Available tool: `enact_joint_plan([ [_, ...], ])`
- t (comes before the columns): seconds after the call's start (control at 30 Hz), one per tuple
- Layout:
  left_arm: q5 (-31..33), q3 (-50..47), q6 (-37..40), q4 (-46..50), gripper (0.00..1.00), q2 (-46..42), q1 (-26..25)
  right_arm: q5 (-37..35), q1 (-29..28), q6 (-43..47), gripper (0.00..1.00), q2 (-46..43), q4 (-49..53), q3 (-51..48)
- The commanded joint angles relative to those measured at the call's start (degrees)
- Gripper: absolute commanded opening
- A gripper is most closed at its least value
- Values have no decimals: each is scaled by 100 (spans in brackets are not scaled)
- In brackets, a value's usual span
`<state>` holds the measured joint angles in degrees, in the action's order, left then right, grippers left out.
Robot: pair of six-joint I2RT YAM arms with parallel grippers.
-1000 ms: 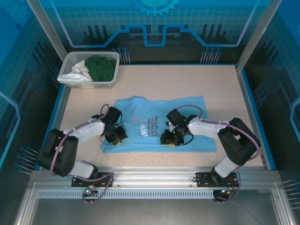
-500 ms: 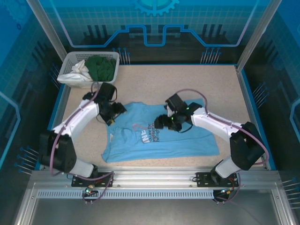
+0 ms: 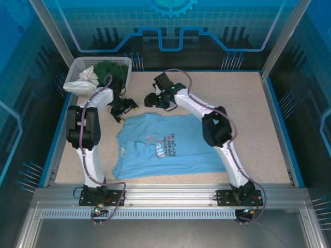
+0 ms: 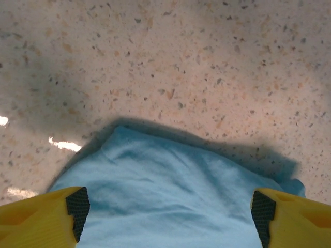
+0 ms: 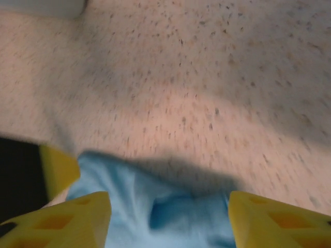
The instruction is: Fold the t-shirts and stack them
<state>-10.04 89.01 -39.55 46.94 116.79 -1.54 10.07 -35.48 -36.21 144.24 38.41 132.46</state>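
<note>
On the bench (image 3: pixel 248 113), the biggest thing I see is the light blue t-shirt (image 3: pixel 191 139). It lies flat and roughly midway between the left and right edges, its near side close to the near edge. The chest print (image 3: pixel 164 147) faces up, and the lettering reads "you are the brightest in the night sky".

In the far left corner stands the white basket (image 3: pixel 101 60). A dark green garment (image 3: pixel 109 68) sits inside it, and a white garment (image 3: pixel 81 81) is bunched at the basket's left side and spills over the rim.

Both arms reach out to the shirt's far side. The left gripper (image 3: pixel 126 109) hangs just beyond the shirt's far left corner, between the shirt and the basket. In its wrist view the left gripper (image 4: pixel 168 206) has its yellow fingers (image 4: pixel 41 217) spread wide. The blue cloth (image 4: pixel 165 201) lies on the bench below and between them, and neither pad pinches it, so I call the jaws released.

The right gripper (image 3: pixel 153 99) is a little farther along the same far edge, over bare bench. Its wrist picture is blurred, yet the right gripper (image 5: pixel 168 206) shows fingers parted, with a rumpled corner of the shirt (image 5: pixel 155 201) lying loose between them.
</note>
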Motion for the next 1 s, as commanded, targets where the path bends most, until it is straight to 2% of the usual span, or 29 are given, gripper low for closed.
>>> enact_joint_plan([
  [0.0, -353, -71, -213, -215, 84, 92, 222, 313, -227, 92, 60, 936, 991, 1697],
  [0.07, -500, -283, -462, -502, 84, 83, 276, 391, -272, 106, 59, 1343, 1156, 2313],
  [0.1, -588, -396, -579, -713, 83, 72, 286, 434, -279, 186, 59, 1411, 1098, 2312],
  [0.2, -738, -431, -787, -740, 83, 171, 294, 501, -225, 248, 57, 1397, 1010, 1944],
  [0.33, -855, -446, -693, -867, 82, 235, 304, 736, -198, 466, 54, 1379, 1060, 1812],
  [0.5, -1245, -435, -465, -856, 77, 388, 330, 1205, -191, 344, 42, 1262, 1231, 1568],
  [0.6, -1194, -600, -359, -850, 76, 281, 330, 1320, -248, 349, 41, 1038, 1209, 1179],
  [0.67, -1209, -744, -321, -969, 75, 192, 334, 1398, -265, 375, 36, 897, 1105, 919],
  [0.8, -1284, -826, -358, -1193, 63, 170, 337, 1340, -267, 394, 20, 772, 968, 731],
  [0.87, -1371, -883, -378, -1362, 57, 115, 332, 1329, -266, 441, 14, 772, 956, 833],
  [0.97, -1369, -999, -325, -1565, 43, -84, 337, 1119, -326, 742, 9, 632, 928, 910],
])
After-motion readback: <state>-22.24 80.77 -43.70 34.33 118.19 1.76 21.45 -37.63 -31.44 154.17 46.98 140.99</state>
